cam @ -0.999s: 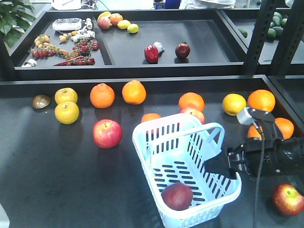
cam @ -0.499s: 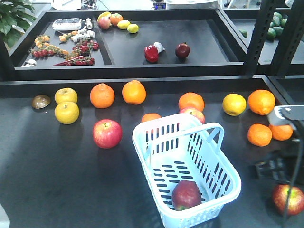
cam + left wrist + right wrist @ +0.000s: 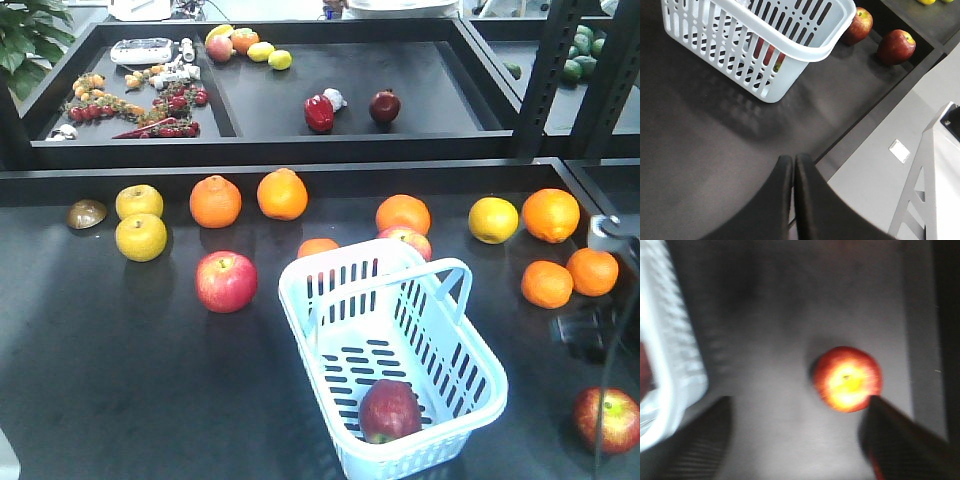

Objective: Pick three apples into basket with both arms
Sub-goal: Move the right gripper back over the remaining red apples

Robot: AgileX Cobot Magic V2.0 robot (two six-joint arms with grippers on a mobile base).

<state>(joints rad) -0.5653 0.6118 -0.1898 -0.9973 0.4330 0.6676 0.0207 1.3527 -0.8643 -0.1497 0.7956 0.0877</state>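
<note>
Hand at right (image 3: 797,401): wide, probably empty

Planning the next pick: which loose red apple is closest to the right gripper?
The apple at the front-right corner, right of the basket: only it shows between the open right gripper's fingers in the wrist view.

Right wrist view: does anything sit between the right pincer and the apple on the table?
Nothing visible does. The apple lies just ahead of the open right pincer; the basket stands off to one side.
</note>
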